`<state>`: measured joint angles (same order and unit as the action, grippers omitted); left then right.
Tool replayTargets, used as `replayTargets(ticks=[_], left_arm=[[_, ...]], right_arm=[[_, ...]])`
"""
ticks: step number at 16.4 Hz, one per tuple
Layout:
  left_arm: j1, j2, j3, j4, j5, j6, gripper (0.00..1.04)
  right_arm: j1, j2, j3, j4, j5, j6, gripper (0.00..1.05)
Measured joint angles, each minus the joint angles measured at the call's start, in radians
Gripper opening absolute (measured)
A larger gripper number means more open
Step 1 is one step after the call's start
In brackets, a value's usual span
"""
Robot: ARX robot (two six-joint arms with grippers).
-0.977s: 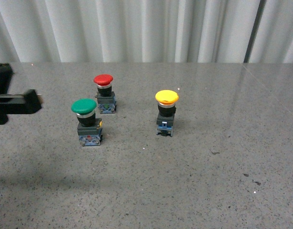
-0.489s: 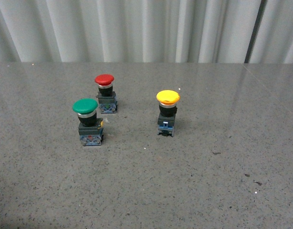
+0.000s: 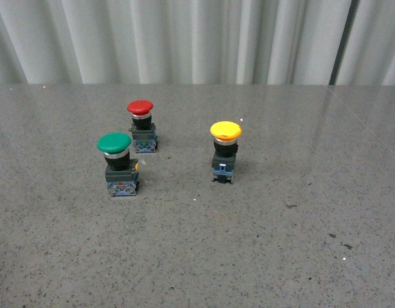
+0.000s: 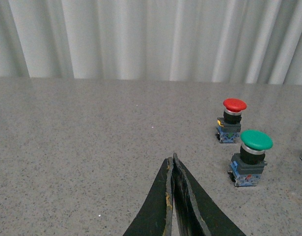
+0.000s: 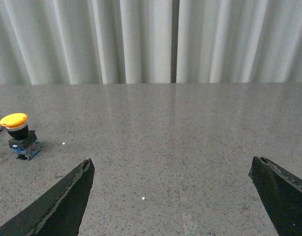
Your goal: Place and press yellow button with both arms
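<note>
Well, starting at my left: my left gripper (image 4: 172,166) has its fingers pressed flat together with nothing between them, out of the front view and well apart from all three buttons. Moving right across the grey table (image 3: 69,256), the green button (image 3: 115,144) stands at about 9 o'clock from my target and the red button (image 3: 140,108) at about 10 o'clock. Both are clear of it, so I need not disturb them. The yellow button (image 3: 225,151) sits just to the 3 o'clock side of the front view's centre, alone on bare table. It stands upright on its block base, long axis vertical, yellow cap facing straight up, with the blue-marked side of the base turned toward 6 o'clock. Furthest right, my right gripper (image 5: 171,167) is spread wide and empty, with the yellow button off toward its left finger. I judge the reach comes first: pinch the dark base low with the spread gripper, never the cap, keep it plumb, then push straight down the axis with the closed tip.
</note>
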<state>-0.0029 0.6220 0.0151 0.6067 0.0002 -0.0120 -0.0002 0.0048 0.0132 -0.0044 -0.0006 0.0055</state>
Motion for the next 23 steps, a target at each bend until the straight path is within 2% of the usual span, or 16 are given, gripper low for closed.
replayTargets(ticks=[5, 18, 19, 20, 23], left_arm=[[0.001, -0.2, 0.0, -0.187, 0.0, 0.0, 0.02], [0.001, -0.458, 0.0, -0.448, 0.0, 0.001, 0.02], [0.001, -0.547, 0.0, -0.586, 0.0, 0.001, 0.02], [0.001, -0.606, 0.0, -0.619, 0.0, 0.002, 0.02], [0.001, -0.611, 0.0, -0.607, 0.0, 0.002, 0.02]], right_arm=[[0.0, 0.0, 0.0, 0.0, 0.0, 0.0, 0.98], [0.0, 0.0, 0.0, 0.0, 0.0, 0.0, 0.98], [0.0, 0.0, 0.0, 0.0, 0.0, 0.0, 0.98], [0.0, 0.0, 0.0, 0.0, 0.0, 0.0, 0.98], [0.0, 0.0, 0.0, 0.0, 0.0, 0.0, 0.98]])
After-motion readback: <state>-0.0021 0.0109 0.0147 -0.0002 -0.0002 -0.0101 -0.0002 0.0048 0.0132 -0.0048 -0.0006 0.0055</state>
